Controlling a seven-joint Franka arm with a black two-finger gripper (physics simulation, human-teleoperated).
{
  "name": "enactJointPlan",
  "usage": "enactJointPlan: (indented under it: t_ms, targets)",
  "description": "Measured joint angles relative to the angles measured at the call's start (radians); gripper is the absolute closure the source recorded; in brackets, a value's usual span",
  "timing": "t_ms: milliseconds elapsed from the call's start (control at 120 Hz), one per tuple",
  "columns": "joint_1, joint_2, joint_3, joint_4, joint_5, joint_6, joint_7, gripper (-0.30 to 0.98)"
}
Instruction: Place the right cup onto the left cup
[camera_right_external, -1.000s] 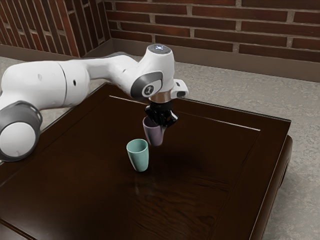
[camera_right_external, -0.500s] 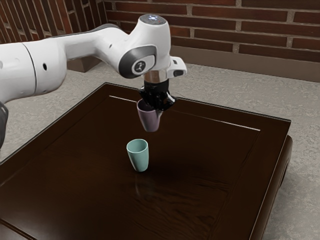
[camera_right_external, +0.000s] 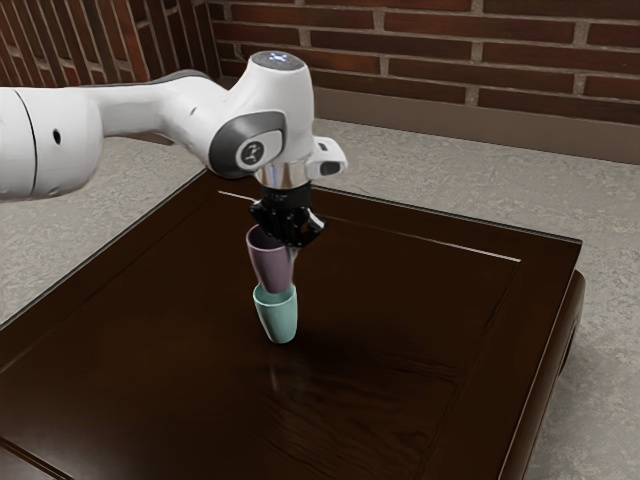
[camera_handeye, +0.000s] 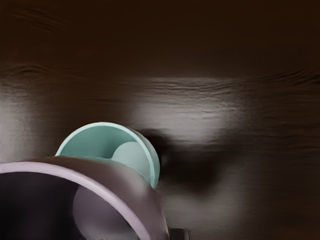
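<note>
Purple, the right cup (camera_right_external: 270, 262) is held upright or nearly so by the black gripper (camera_right_external: 288, 243), its wall pinched between the fingers. In the exterior view its base is seen overlapping the mouth of the teal cup (camera_right_external: 278, 318), which is stood upright on the dark wooden table (camera_right_external: 400, 340); whether the two are touching cannot be told. On the white arm (camera_right_external: 150, 110), a round badge (camera_right_external: 253, 153) is shown, its mark too small to be read.
</note>
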Motion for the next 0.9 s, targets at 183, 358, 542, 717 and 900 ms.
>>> enactJointPlan:
  t_ms: [183, 358, 542, 717, 900]
  targets:
    - [0.000, -0.010, 0.018, -0.023, -0.003, 0.008, -0.004, 0.78]
    - [0.003, 0.012, 0.024, -0.018, -0.002, 0.024, -0.005, 0.78]
    - [0.002, 0.037, 0.024, -0.005, 0.003, 0.036, -0.003, 0.78]
    - [0.001, 0.058, 0.025, -0.004, 0.003, 0.053, -0.002, 0.78]
    - [0.002, 0.068, 0.029, -0.007, 0.004, 0.064, -0.001, 0.78]
